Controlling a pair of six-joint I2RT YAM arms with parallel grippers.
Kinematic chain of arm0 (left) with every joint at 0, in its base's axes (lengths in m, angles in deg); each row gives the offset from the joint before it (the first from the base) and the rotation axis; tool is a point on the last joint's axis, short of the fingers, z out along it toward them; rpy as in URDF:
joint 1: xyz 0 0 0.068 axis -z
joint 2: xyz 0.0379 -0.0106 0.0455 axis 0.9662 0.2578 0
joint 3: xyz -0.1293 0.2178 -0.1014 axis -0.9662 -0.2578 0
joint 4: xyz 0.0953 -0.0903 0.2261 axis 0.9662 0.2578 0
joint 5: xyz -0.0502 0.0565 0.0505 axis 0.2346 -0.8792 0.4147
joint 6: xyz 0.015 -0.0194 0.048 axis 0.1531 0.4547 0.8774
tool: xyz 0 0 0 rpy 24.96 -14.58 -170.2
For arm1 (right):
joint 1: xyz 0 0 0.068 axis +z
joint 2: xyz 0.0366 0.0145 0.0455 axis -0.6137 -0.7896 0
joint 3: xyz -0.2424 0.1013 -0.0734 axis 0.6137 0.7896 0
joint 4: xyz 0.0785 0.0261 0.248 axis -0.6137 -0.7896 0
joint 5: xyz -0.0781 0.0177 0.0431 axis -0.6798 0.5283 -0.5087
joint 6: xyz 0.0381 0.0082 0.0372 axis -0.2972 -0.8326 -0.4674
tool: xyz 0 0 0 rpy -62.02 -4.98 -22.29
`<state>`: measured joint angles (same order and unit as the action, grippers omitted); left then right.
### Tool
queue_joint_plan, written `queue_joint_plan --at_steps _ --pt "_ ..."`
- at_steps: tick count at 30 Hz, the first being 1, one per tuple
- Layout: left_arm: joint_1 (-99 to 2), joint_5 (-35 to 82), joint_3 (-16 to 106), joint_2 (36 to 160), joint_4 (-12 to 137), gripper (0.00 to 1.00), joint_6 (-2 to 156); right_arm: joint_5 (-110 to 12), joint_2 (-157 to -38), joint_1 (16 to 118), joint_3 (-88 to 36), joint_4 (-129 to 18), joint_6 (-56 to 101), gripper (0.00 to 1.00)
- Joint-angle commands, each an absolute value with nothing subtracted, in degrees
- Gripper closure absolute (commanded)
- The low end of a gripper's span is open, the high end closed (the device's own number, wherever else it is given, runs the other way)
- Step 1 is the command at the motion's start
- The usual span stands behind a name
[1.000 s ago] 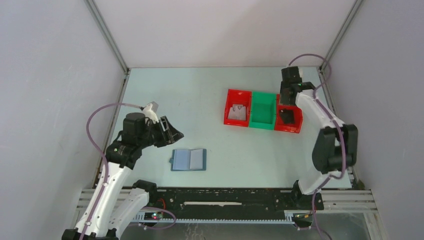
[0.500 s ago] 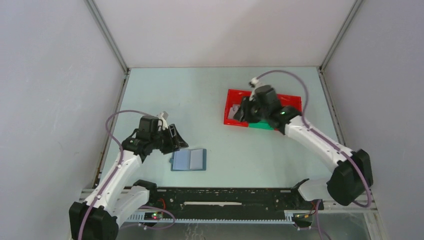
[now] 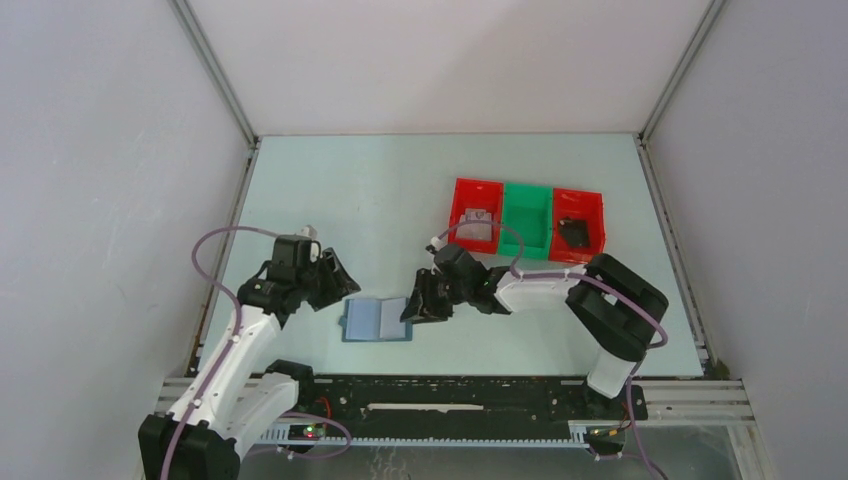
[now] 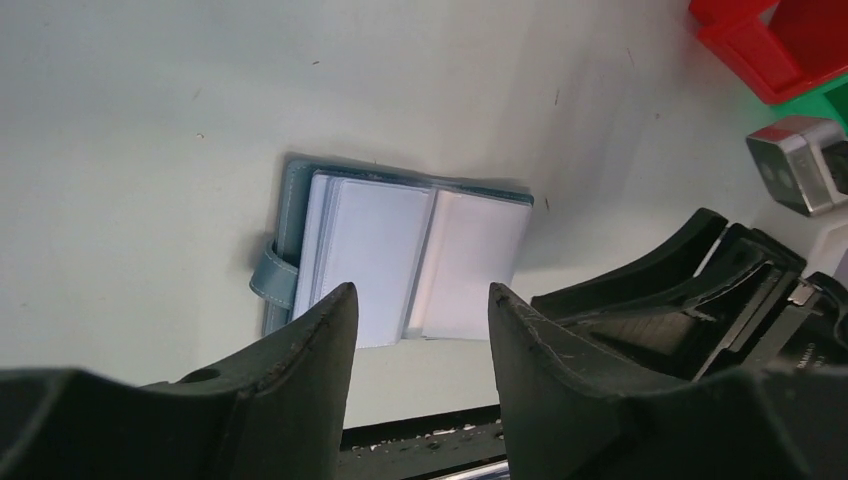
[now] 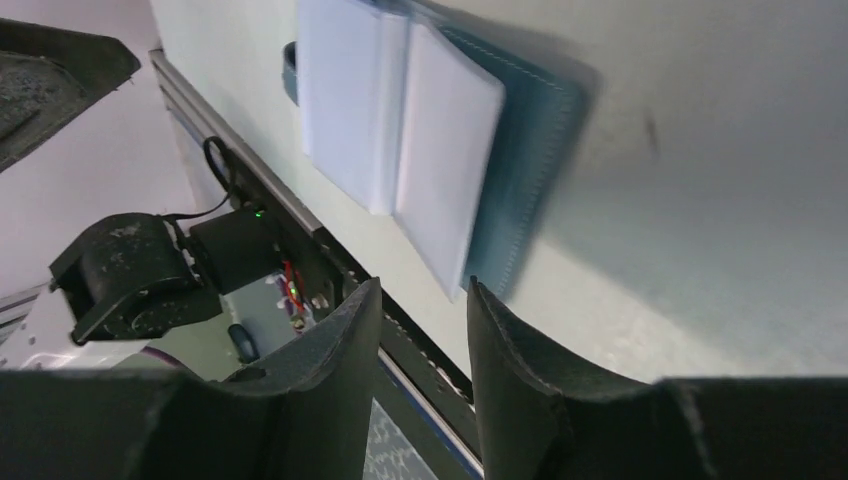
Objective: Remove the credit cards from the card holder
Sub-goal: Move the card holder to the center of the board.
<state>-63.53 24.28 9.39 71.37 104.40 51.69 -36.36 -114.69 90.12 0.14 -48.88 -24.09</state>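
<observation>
Top external: right end effector (image 3: 411, 309) has swung over beside card holder (image 3: 377, 320), narrowly open.

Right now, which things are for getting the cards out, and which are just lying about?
For the job: the wallet, lying open; the left gripper and the right gripper, both open near it.
Just lying about: the left red bin, the green bin, the right red bin.

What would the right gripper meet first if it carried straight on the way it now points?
Most likely the card holder: the right gripper points at its near flap, with only bare table between. Depth is unclear, so it may touch the table first.
</observation>
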Motion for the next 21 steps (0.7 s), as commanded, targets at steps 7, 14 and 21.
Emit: queue_joint_plan --at_steps 7,14,21 --pt "-64.07 23.81 10.06 69.68 103.83 0.44 50.79 -33.47 -120.75 91.83 -0.07 -36.20 -30.00 0.59" --pt "-64.07 24.17 9.45 68.88 103.72 0.44 50.74 -35.01 -121.86 92.03 -0.15 -37.00 -29.35 0.61" --pt "-64.07 23.19 8.70 69.51 103.67 0.44 50.74 -40.47 -120.78 92.21 -1.35 -44.34 -26.86 0.57"
